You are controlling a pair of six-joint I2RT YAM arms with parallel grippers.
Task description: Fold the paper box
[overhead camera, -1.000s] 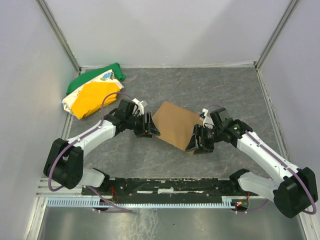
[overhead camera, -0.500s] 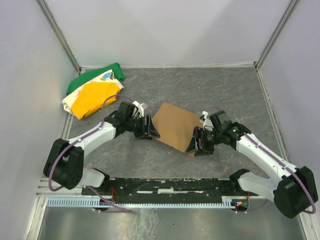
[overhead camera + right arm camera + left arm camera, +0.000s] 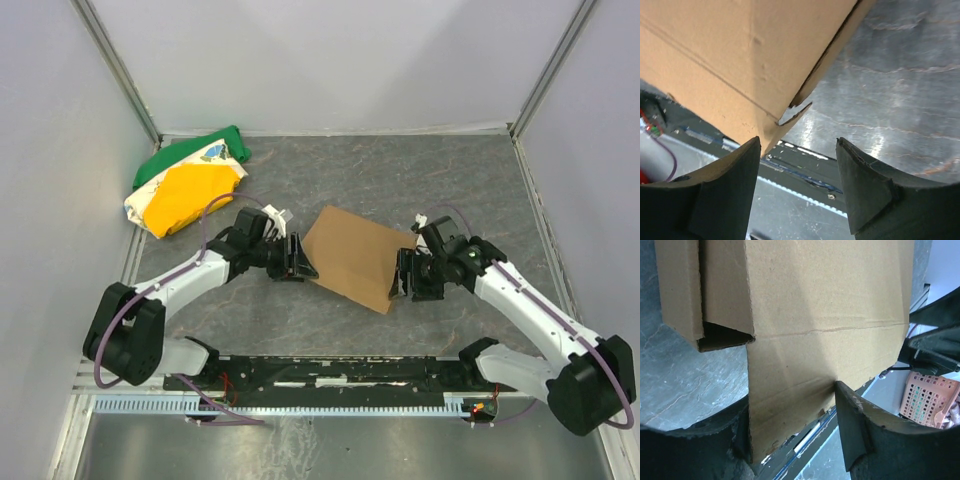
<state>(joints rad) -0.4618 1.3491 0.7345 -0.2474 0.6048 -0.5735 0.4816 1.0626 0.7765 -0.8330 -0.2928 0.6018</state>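
Note:
The brown paper box [image 3: 350, 252] lies in the middle of the table as a partly folded sheet. My left gripper [image 3: 297, 262] is at its left edge. In the left wrist view the box [image 3: 815, 315] fills the frame, and one flap hangs down between the spread fingers of the left gripper [image 3: 792, 405]. A folded side wall [image 3: 680, 290] shows at the upper left. My right gripper [image 3: 406, 276] is beside the box's right corner. In the right wrist view the right gripper [image 3: 798, 140] is open and empty, with the box corner [image 3: 740, 60] just above its left finger.
A green, yellow and white cloth bundle [image 3: 185, 185] lies at the back left. A black rail [image 3: 320, 375] runs along the near edge between the arm bases. Grey walls enclose the table on three sides. A pink basket [image 3: 930, 397] shows beyond the edge.
My right gripper has drawn back to the right, off the box's near right corner, and that corner now lies lower. My left gripper has shifted slightly along the box's left edge.

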